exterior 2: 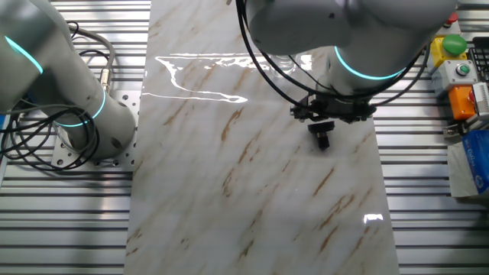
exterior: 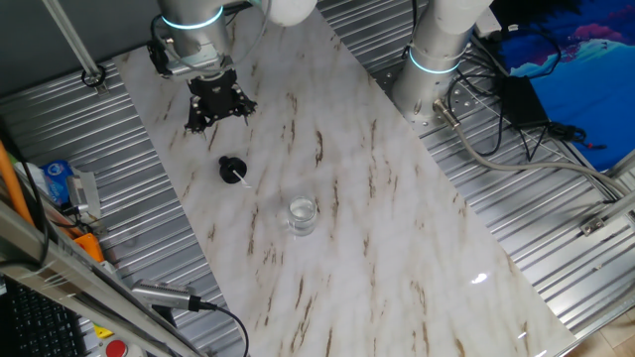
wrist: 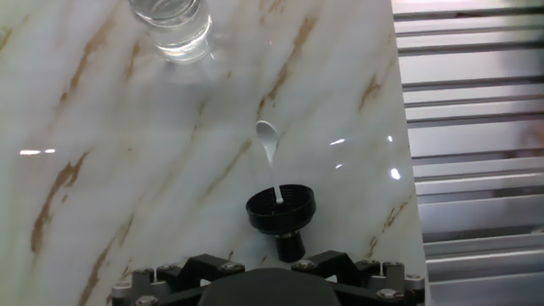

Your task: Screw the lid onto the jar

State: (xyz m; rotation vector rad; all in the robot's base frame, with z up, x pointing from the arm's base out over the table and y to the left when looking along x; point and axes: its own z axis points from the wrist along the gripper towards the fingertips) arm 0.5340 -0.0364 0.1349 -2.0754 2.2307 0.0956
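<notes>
Jar: a small clear glass jar (exterior: 302, 215) stands upright on the marble-patterned table (exterior: 397, 228), mouth up and uncovered. In the hand view the jar (wrist: 171, 25) sits at the top edge of the frame, partly cut off.
Jar contents: only clear glass and bright reflections show; whether anything is inside cannot be told.
Lid: a small round black lid (exterior: 231, 169) lies on the table, well apart from the jar, between the jar and the gripper. In the hand view the lid (wrist: 281, 212) shows a round rim with a narrower black stub below it, and seems to lie hollow side up.
Lid contents: a small white spoon (wrist: 270, 161) rests with its handle end inside the lid's rim and its bowl out on the table, pointing toward the jar. In one fixed view the spoon (exterior: 244, 181) is a thin white streak beside the lid.
Other fixed view: the lid (exterior 2: 322, 138) is a small dark shape just below the hand; the jar is not made out there.
Gripper: the gripper (exterior: 214, 107) hangs above the table near the lid, not touching it. It holds nothing. The fingers stand wide apart; the hand view shows both along its bottom edge.
Table: white marble pattern with brown veins, on ribbed metal decking (exterior: 536, 248).
</notes>
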